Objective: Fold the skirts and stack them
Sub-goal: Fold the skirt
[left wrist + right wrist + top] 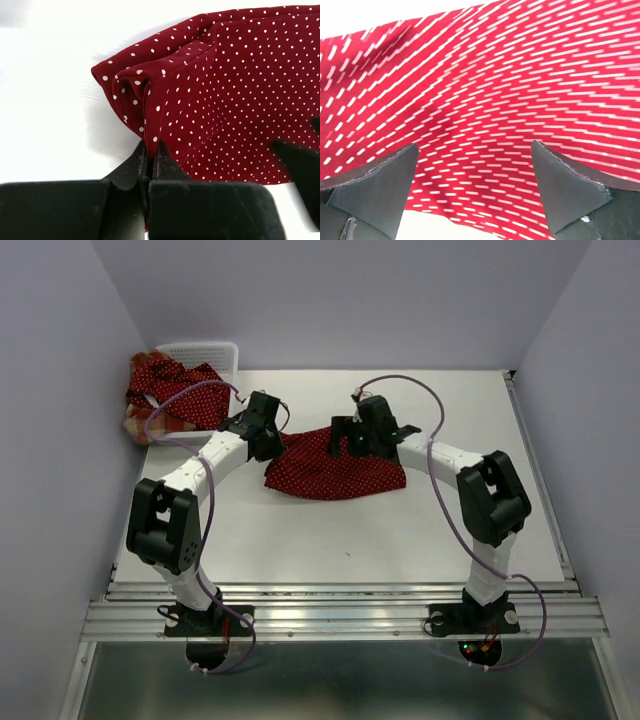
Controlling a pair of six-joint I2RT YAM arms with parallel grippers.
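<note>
A dark red polka-dot skirt (335,470) lies spread on the white table (340,540) between my arms. My left gripper (272,443) is shut on its left edge; in the left wrist view the fingers (150,157) pinch a fold of the cloth (225,100). My right gripper (345,445) is open just above the skirt's upper middle; in the right wrist view its fingers (380,185) are wide apart over the blurred dotted cloth (485,100). A second polka-dot skirt (175,390) is heaped at the back left, with a bit of plaid cloth (135,428) under it.
A white mesh basket (205,352) stands at the back left corner with the heap in it. Grey walls close the table on the left, back and right. A metal rail (340,610) runs along the near edge.
</note>
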